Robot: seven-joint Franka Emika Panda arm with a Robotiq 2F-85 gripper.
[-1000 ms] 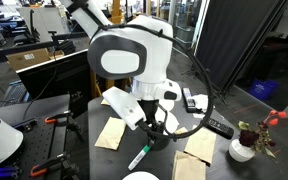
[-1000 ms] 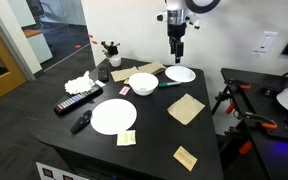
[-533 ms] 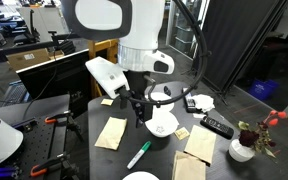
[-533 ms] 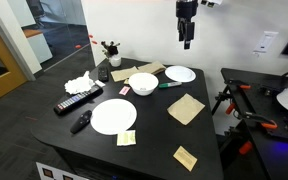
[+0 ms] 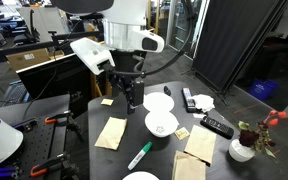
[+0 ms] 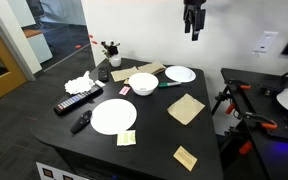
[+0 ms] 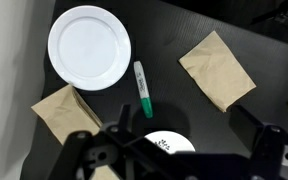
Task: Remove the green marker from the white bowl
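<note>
The green marker (image 5: 139,156) lies flat on the black table, outside the white bowl (image 5: 161,124). In an exterior view the marker (image 6: 170,85) sits between the bowl (image 6: 143,83) and a flatter white dish. In the wrist view the marker (image 7: 142,88) lies above the bowl (image 7: 169,143), which my fingers partly hide. My gripper (image 5: 134,100) is open and empty, raised high above the table (image 6: 193,30), with its fingers spread wide in the wrist view (image 7: 174,160).
A flat white dish (image 6: 180,74) (image 7: 89,47) sits beside the bowl, and a large white plate (image 6: 113,116) is nearer the front. Brown napkins (image 5: 111,132) (image 7: 217,69), black remotes (image 6: 77,101) (image 5: 218,127) and a small vase with red flowers (image 5: 246,145) are spread around.
My arm has risen well above the table and away from the marker. The marker and the bowl have stayed where they were.
</note>
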